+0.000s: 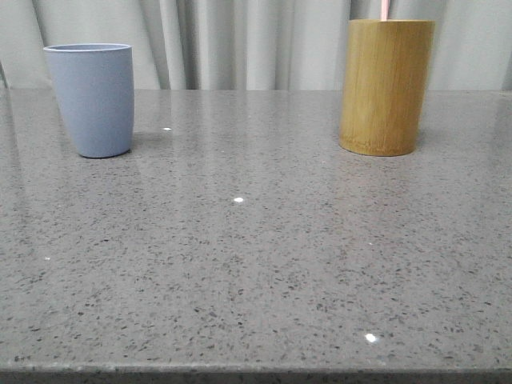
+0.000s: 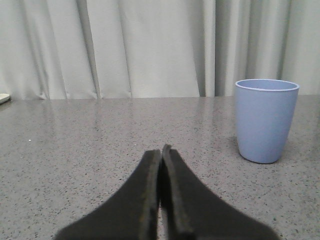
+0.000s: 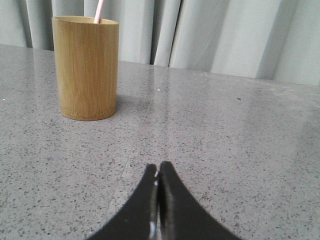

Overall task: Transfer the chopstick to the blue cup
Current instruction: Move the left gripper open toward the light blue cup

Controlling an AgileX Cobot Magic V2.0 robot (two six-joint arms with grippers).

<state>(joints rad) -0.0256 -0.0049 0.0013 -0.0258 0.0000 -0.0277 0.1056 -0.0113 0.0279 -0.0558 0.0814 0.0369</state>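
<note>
On the grey speckled stone table [image 1: 256,264] we count one matte pale blue plastic cup [image 1: 90,98] at the upper left of the front view and one yellow-brown bamboo cylinder holder [image 1: 386,86] at the upper right, well apart. We see one thin pale pink chopstick [image 1: 385,10] shaft rising from the holder, likely stored upright there for picking. The left gripper [image 2: 161,152] and right gripper [image 3: 158,170] rest low with jaws pressed together, holding nothing.

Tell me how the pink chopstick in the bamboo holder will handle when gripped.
The chopstick looks thin and straight, so probably stiff and light. Its narrow shaft may slip or pivot between pads. Standing in the bamboo holder, it should lift out upward.
</note>
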